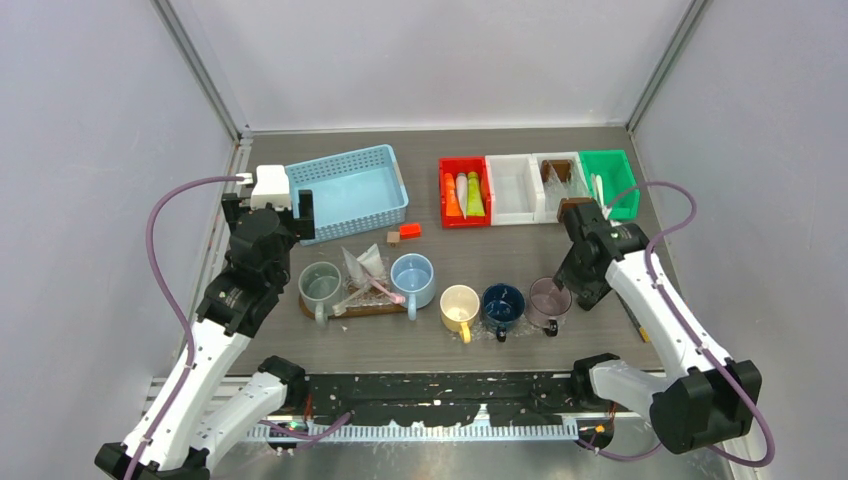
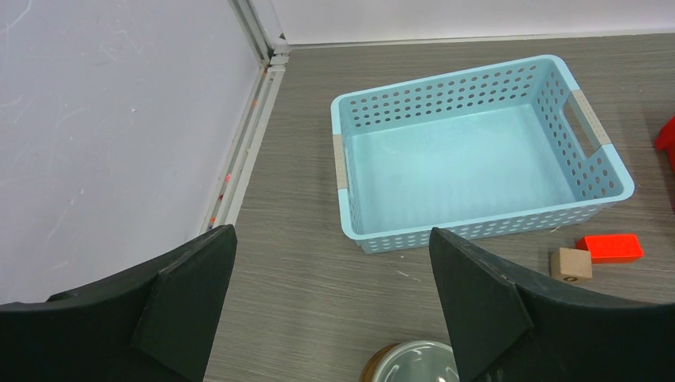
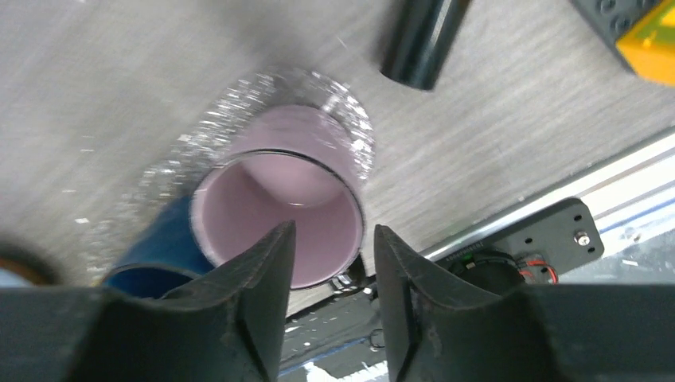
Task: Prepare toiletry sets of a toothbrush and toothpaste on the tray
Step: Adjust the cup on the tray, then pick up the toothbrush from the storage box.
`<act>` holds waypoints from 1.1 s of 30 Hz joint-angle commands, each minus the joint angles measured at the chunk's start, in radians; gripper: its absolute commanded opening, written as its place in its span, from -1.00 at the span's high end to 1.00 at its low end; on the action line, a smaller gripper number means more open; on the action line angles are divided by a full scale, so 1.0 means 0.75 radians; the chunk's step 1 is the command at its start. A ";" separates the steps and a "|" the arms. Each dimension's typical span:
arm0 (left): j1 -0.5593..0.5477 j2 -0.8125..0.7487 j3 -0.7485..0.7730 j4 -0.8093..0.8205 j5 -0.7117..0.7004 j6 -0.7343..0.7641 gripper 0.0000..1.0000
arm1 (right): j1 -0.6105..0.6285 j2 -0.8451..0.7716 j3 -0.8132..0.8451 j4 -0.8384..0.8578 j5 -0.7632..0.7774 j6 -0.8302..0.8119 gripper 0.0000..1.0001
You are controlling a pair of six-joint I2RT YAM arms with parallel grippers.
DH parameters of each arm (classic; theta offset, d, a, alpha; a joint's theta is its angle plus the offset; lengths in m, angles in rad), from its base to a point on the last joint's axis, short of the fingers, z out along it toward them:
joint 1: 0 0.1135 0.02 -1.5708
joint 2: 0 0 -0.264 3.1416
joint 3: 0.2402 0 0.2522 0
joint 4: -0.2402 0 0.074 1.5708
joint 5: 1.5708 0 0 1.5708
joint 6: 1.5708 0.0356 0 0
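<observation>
far right of the table (image 1: 470,255), four bins in a row. red bin (image 1: 443,190): three tubes of toothpaste (image 1: 462,195) lying side by side, orange, whitish and green. white bin (image 1: 515,190) next to it. then a second white bin (image 1: 562,157) with small brown blocks (image 1: 560,178) under clear wrap. green bin (image 1: 625,180): something thin and white, too small to name. blue basket (image 2: 462,167) far left, with a red block (image 2: 609,247) and a tan block (image 2: 571,265) just beside its near right corner.

brown tray (image 1: 380,311) near the left arm: grey-green mug (image 1: 320,283) on its left end, light blue mug (image 1: 412,277) at its right end, a pink toothbrush (image 1: 385,291) in clear wrap between them. right of the tray, straight on the table, cream-yellow mug (image 1: 460,303), navy mug (image 1: 503,303) and mauve mug (image 1: 546,296) in a line.

only from above: the bins and the whole line of mugs. clearer from the left wrist: the basket's holed walls and handle slots, seen past the left jaws, spread wide with nothing between them. clearer from the right wrist: the inside of the mauve mug, crinkled clear film around it, the navy mug close against it. right jaws part-way apart at the mauve mug's rim, one finger over its mouth, the other outside its wall, gap wider than the wall, not clamped on it.
</observation>
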 commanded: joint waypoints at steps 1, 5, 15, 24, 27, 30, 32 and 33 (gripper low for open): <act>0.008 -0.003 0.003 0.071 0.008 0.001 -0.89 | -0.002 0.016 0.282 -0.038 0.024 -0.082 -0.02; 0.009 -0.004 0.005 0.066 0.016 -0.002 -0.89 | -0.002 0.110 0.497 -0.041 0.063 -0.204 -0.20; 0.011 -0.017 0.008 0.058 0.040 -0.004 -0.90 | -0.064 0.389 0.826 0.143 0.267 -0.447 -0.47; 0.011 -0.006 0.003 0.060 0.072 -0.051 -0.90 | -0.401 0.631 0.913 0.350 0.021 -0.499 -0.48; 0.011 0.001 0.000 0.060 0.081 -0.056 -0.90 | -0.461 0.717 0.949 0.376 -0.046 -0.508 -0.47; 0.011 0.001 -0.004 0.061 0.090 -0.060 -0.90 | -0.468 0.786 0.994 0.402 -0.046 -0.540 -0.48; 0.011 0.003 -0.006 0.061 0.089 -0.060 -0.90 | -0.492 0.836 1.012 0.422 -0.015 -0.533 -0.49; 0.011 0.002 -0.008 0.064 0.088 -0.061 -0.90 | -0.519 0.873 1.031 0.426 -0.009 -0.528 -0.48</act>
